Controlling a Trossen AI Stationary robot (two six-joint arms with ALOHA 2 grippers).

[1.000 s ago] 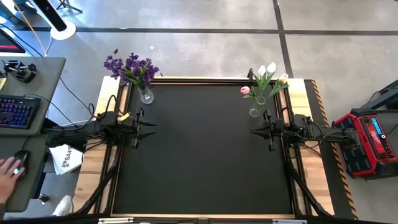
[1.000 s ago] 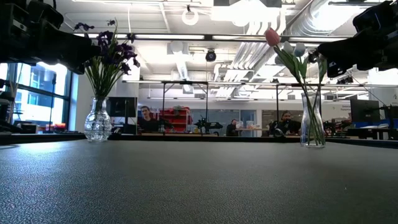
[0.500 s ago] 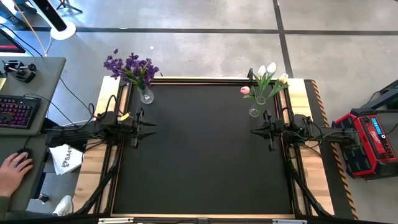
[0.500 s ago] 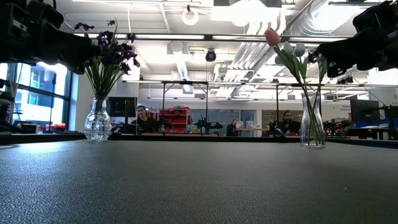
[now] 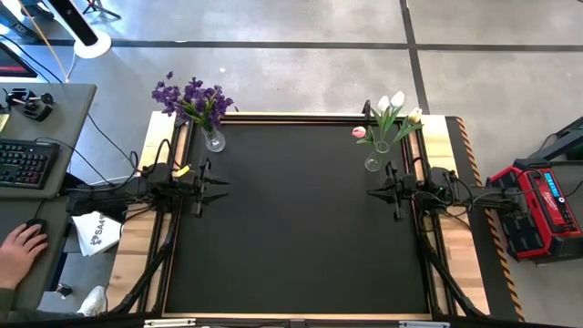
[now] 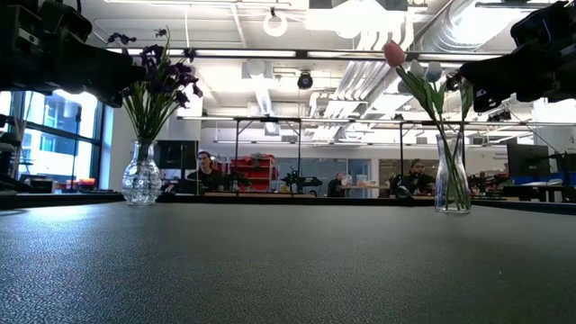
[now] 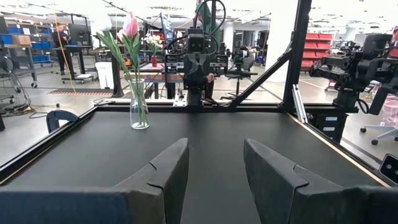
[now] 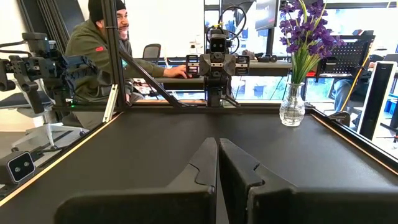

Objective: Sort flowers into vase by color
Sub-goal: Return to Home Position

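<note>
Person's hand (image 5: 20,246) shifted slightly; left pincer (image 7: 216,149) unmoved, wide; right pincer (image 8: 217,146) unmoved, closed.

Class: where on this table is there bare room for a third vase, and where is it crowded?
The black mat is bare between the left gripper and right gripper and across its near half. Crowded: the purple-flower vase at the far-left corner, the tulip vase beside the right gripper.

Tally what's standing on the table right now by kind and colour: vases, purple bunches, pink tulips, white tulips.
Vases: 2, the left vase and the right vase
Purple bunch: 1, in the left vase
Pink tulip: 1, in the right vase
White tulips: 3, in the right vase
Total: 7
</note>
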